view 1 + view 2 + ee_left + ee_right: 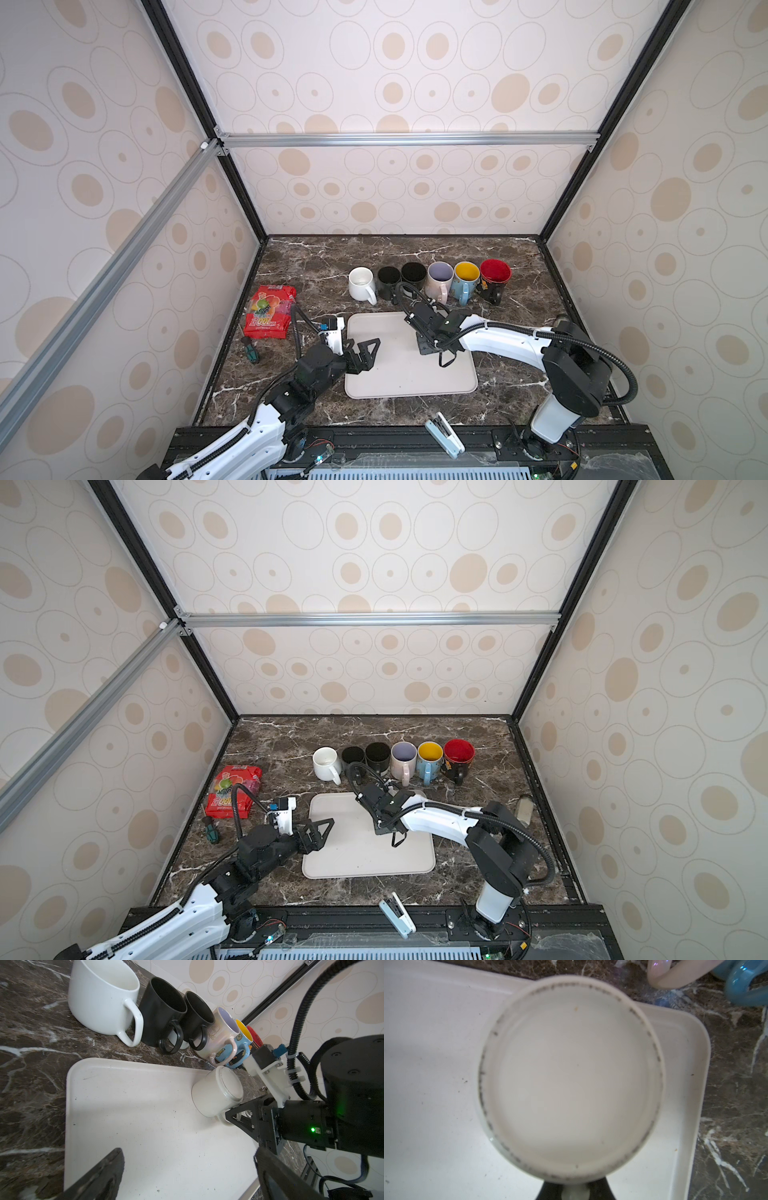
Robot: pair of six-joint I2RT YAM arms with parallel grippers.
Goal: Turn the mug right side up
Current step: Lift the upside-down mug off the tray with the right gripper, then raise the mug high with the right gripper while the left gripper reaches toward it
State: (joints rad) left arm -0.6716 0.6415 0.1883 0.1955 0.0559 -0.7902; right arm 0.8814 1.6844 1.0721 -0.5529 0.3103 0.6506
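A white mug (217,1091) stands upside down on the back right corner of the cream tray (145,1115). Its flat base (571,1076) fills the right wrist view. My right gripper (233,1114) is shut on the mug's handle, and the handle (575,1192) shows between the two black fingers. In both top views the right gripper (432,328) and its wrist cover most of the mug. My left gripper (365,345) hangs open over the tray's left edge (353,374), with nothing between its fingers (116,1159).
Several upright mugs line the back: white (361,282), two black (388,280), pink (439,278), blue with a yellow inside (465,280) and red (494,276). A red snack packet (270,311) and a screwdriver (249,349) lie on the left. A white stapler (444,434) lies at the front edge.
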